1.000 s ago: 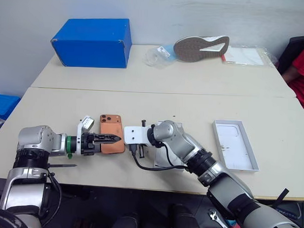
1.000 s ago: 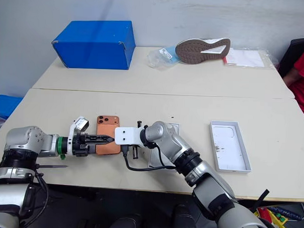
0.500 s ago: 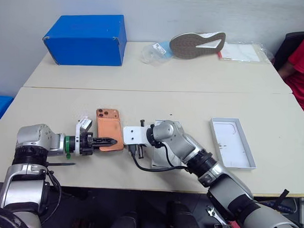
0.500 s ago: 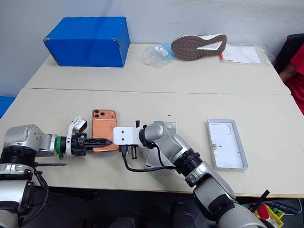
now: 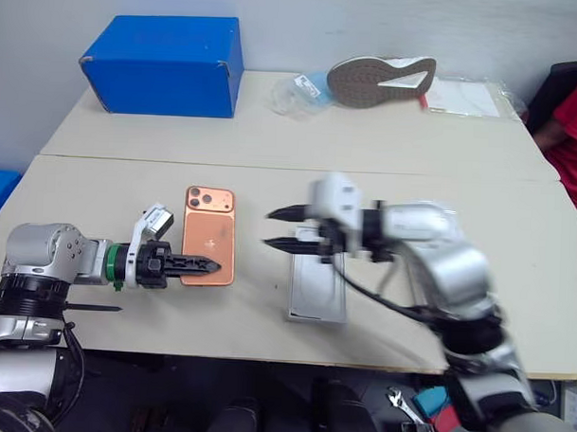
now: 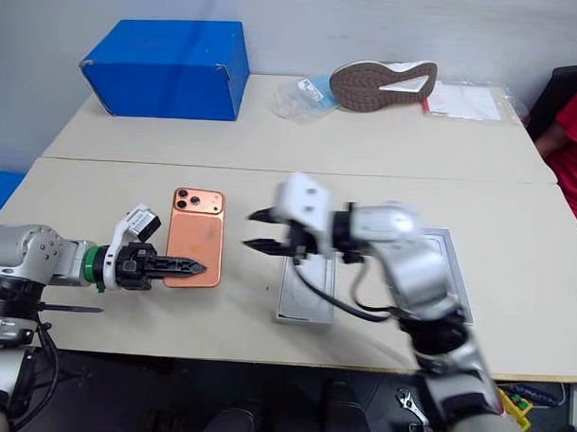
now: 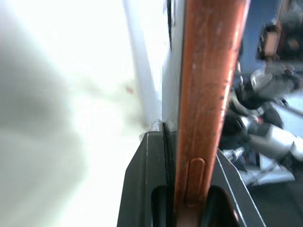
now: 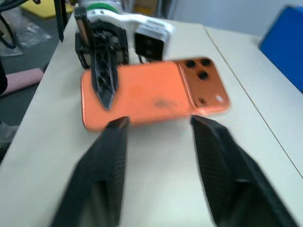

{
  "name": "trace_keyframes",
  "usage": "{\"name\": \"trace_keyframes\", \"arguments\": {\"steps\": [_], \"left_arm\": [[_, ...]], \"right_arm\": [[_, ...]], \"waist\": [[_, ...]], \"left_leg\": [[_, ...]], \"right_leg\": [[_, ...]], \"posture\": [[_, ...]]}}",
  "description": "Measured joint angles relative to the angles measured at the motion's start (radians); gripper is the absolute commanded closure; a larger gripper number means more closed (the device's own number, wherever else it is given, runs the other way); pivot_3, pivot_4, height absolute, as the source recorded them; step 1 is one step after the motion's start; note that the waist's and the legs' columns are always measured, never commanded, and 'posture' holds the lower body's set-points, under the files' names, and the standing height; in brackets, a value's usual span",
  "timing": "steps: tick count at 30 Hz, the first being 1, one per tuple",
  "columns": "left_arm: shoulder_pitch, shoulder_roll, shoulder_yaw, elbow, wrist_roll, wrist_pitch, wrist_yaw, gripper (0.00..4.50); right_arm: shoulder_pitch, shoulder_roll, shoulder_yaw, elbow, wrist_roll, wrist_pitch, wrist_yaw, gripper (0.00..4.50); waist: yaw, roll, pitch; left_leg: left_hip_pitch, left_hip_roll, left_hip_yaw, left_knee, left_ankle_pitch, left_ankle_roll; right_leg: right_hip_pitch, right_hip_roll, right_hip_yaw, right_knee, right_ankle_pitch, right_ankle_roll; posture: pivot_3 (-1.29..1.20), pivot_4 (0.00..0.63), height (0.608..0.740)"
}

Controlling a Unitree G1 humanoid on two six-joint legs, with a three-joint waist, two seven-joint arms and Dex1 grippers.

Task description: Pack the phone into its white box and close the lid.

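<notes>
The left pincer (image 5: 203, 265) clamps the phone's (image 5: 208, 235) near edge above the bench (image 5: 99, 200), the right pincer (image 5: 280, 228) gapes empty between it and the white box (image 5: 316, 295); a blue box (image 5: 164, 63) and shoe (image 5: 380, 79) lie behind.

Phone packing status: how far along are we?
Done: nothing packed. The middle tray and right tray lie apart, both open, no phone in either. In hand: the left gripper is clamped on the long edge of the phone, which sits beside the middle tray; the right gripper hangs open between them. Left: seat the phone in its tray, then cap it with the other.
</notes>
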Motion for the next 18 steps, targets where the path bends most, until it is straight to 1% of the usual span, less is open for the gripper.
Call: {"name": "trace_keyframes", "arguments": {"steps": [2,4,6,8,10,12,13,15,18], "left_arm": [[0.039,-0.011,-0.006,-0.055,-0.040,0.027,0.018,4.39],[0.063,-0.031,-0.013,-0.102,-0.111,0.041,0.051,4.39],[0.092,-0.036,-0.016,-0.146,-0.185,0.047,0.095,4.39],[0.113,-0.047,-0.015,-0.179,-0.254,0.050,0.155,4.39],[0.124,-0.114,0.007,-0.194,-0.316,0.049,0.246,4.39],[0.129,-0.171,0.012,-0.201,-0.354,0.051,0.333,4.39],[0.127,-0.221,0.027,-0.199,-0.367,0.051,0.395,4.39],[0.106,-0.305,0.032,-0.171,-0.394,0.052,0.514,4.39],[0.071,-0.401,0.017,-0.160,-0.413,0.050,0.676,4.39]], "right_arm": [[0.091,-0.092,-0.091,-0.081,0.069,0.045,0.016,0.72],[0.207,-0.177,-0.181,-0.160,0.130,0.061,0.037,0.05],[0.320,-0.243,-0.275,-0.216,0.174,0.069,0.049,0.00],[0.404,-0.282,-0.363,-0.265,0.216,0.082,0.046,0.00],[0.473,-0.304,-0.445,-0.315,0.263,0.096,0.030,0.00],[0.509,-0.312,-0.486,-0.343,0.299,0.106,0.009,0.00],[0.532,-0.316,-0.507,-0.355,0.315,0.109,-0.003,0.00],[0.557,-0.326,-0.527,-0.365,0.338,0.112,-0.028,0.00],[0.578,-0.351,-0.556,-0.382,0.366,0.114,-0.058,0.00]], "waist": [[0.002,-0.001,0.001],[0.005,-0.002,0.002],[0.005,-0.003,0.003],[0.004,-0.003,0.004],[0.012,-0.003,0.005],[0.019,-0.005,0.006],[0.026,-0.005,0.006],[0.031,-0.006,0.006],[0.039,-0.007,0.007]], "left_leg": [[-0.001,0.000,0.001,-0.001,0.000,0.001],[-0.003,0.002,0.001,0.000,0.000,0.001],[-0.003,0.002,0.002,0.000,0.000,0.001],[-0.001,0.002,0.004,0.000,0.000,0.001],[0.002,0.002,0.005,0.001,0.000,0.001],[0.004,0.002,0.005,0.001,0.000,0.000],[0.005,0.002,0.005,0.001,0.000,0.000],[0.005,0.002,0.005,0.002,0.001,-0.001],[0.005,0.001,0.005,0.002,0.001,-0.001]], "right_leg": [[0.000,0.000,0.000,-0.004,0.000,0.000],[0.000,0.000,0.000,-0.007,0.000,0.000],[0.000,0.000,0.000,-0.007,0.000,0.000],[0.001,0.000,0.002,-0.006,0.000,0.000],[0.004,0.000,0.002,-0.008,0.000,0.000],[0.005,0.000,0.002,-0.007,0.000,0.000],[0.005,0.000,0.003,-0.006,0.000,0.000],[0.006,0.000,0.003,-0.006,0.000,0.000],[0.005,0.000,0.003,-0.006,0.000,0.001]], "posture": [[0.00,0.150,0.740],[0.00,0.150,0.740],[0.00,0.150,0.740],[0.00,0.150,0.740],[0.00,0.150,0.740],[0.00,0.150,0.740],[0.00,0.150,0.740],[0.00,0.150,0.740],[0.00,0.150,0.740]]}}
